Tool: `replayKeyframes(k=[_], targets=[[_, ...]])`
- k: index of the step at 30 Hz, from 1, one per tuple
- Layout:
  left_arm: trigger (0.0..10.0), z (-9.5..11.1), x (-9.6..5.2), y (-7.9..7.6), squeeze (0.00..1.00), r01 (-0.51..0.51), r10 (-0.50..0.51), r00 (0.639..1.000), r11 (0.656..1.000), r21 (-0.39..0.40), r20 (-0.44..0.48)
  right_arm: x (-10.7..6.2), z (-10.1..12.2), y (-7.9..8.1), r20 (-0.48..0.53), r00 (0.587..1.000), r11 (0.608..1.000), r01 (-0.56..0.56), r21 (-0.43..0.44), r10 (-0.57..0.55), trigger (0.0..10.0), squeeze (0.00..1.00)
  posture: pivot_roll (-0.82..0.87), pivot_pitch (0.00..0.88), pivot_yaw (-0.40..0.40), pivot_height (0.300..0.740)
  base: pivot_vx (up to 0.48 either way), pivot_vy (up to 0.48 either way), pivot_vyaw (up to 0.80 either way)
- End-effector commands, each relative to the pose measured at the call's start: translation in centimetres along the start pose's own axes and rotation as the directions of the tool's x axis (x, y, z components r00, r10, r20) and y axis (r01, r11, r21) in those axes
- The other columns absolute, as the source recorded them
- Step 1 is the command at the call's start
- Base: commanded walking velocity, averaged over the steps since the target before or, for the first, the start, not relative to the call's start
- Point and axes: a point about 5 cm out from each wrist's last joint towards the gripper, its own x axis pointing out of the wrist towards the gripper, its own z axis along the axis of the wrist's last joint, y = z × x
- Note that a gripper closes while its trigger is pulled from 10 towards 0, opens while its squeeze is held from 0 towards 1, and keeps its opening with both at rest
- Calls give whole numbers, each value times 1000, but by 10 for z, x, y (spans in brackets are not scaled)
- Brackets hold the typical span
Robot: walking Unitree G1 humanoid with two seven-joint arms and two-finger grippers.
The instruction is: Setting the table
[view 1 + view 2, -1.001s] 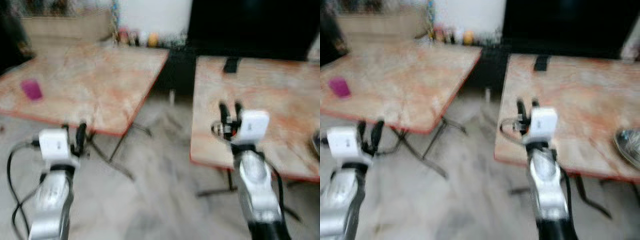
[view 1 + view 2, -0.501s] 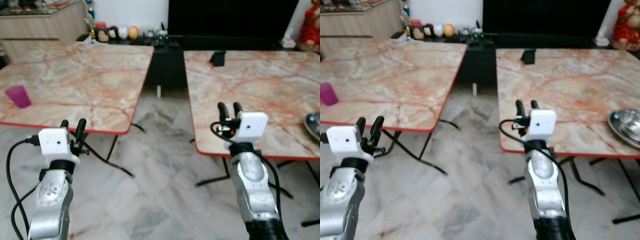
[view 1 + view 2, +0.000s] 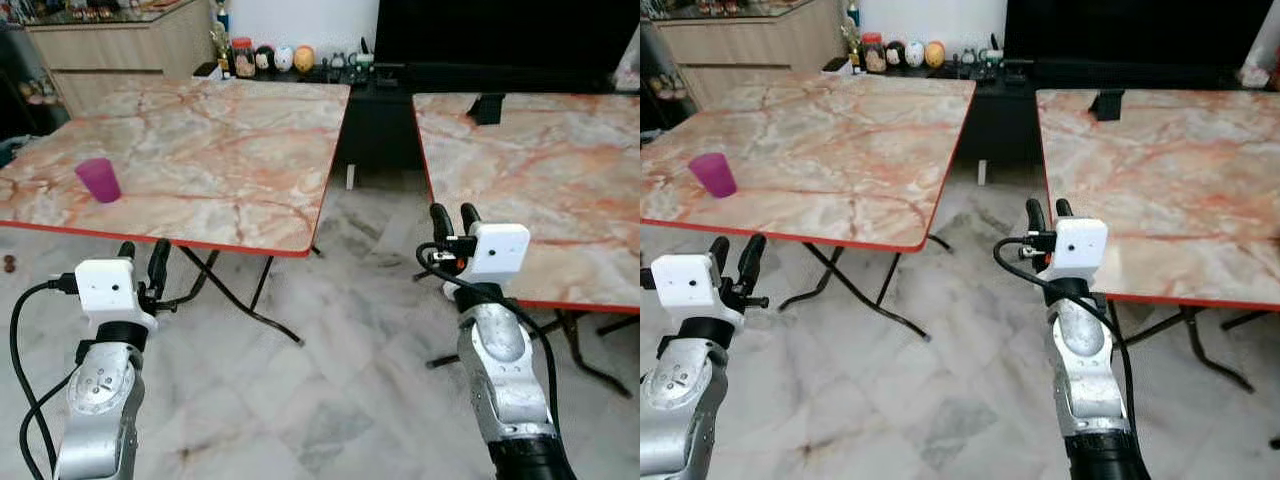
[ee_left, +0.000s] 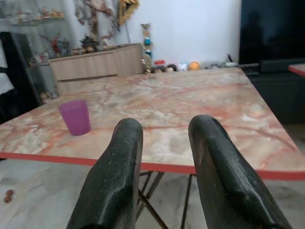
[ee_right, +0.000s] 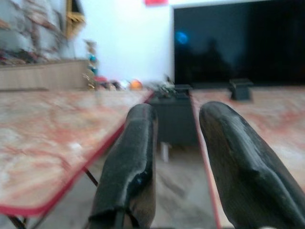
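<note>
A purple cup (image 3: 98,180) stands upright near the left edge of the left marble table (image 3: 220,150); the left wrist view has the cup (image 4: 75,117) ahead of the fingers. My left gripper (image 3: 141,257) is raised in front of that table's front red edge, open and empty. My right gripper (image 3: 454,218) is raised at the near left corner of the right marble table (image 3: 540,170), open, nothing between its fingers (image 5: 131,162).
A tiled floor aisle (image 3: 350,330) runs between the two folding tables, with their metal legs (image 3: 235,295) reaching into it. A small black object (image 3: 487,107) sits at the far edge of the right table. A low black TV unit with ornaments (image 3: 290,58) stands behind.
The camera has swung left: both tables slide right in the picture, the cup comes nearer the middle, and the steel dish at the right edge has left view. Both grippers stay raised and open.
</note>
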Motion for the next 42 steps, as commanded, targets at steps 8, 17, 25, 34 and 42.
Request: replayKeyframes(k=[8,17,25,34,42], targets=[[10000,-19,-8,9,0,-12,13,997,1000,19,-70,-5,-16,-1,-50,999,1000,-7,-16,6,10000,0,-40,0,40,740,0,288,0],[10000,-56,-20,15,0,-6,12,981,999,34,-196,-22,-64,-12,-228,973,999,5,-46,-15,10000,0,-37,0,39,740,0,286,0],[10000,-106,-34,9,0,52,-39,926,998,23,-376,-66,-133,-28,-548,833,997,61,-45,-76,10000,0,-27,0,34,740,0,286,0],[10000,-150,-56,6,0,69,-59,823,998,-4,-566,-115,-170,-23,-742,670,999,5,-34,-29,10000,0,-50,0,44,740,0,309,0],[10000,-180,-96,5,0,52,-39,693,999,-4,-720,-152,-187,-21,-845,535,999,-30,-30,-9,10000,0,-42,0,38,740,0,393,0]])
